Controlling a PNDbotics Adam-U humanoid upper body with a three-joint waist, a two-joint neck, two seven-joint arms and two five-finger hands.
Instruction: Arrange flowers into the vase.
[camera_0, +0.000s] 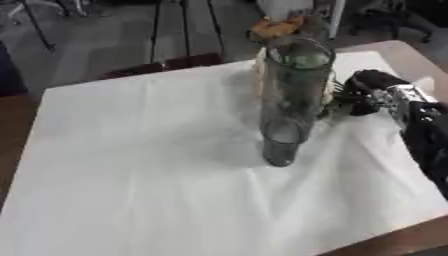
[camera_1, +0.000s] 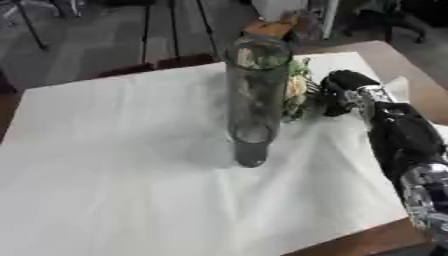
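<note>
A tall clear glass vase (camera_1: 254, 100) stands upright on the white cloth (camera_0: 157, 165), a little right of the middle. Behind it and to its right lie flowers (camera_1: 296, 90) with pale blooms and green leaves, partly hidden by the glass. My right hand (camera_1: 339, 92) comes in from the right and rests at the flowers, its dark fingers bent down onto the stems. Whether they close round a stem is blurred. My left hand shows in no view.
The cloth covers a brown table whose wood shows at the right edge (camera_0: 411, 60) and the lower right corner (camera_1: 367, 240). An orange-yellow object (camera_0: 276, 27) sits beyond the table's far edge. Dark tripod legs and chairs stand behind.
</note>
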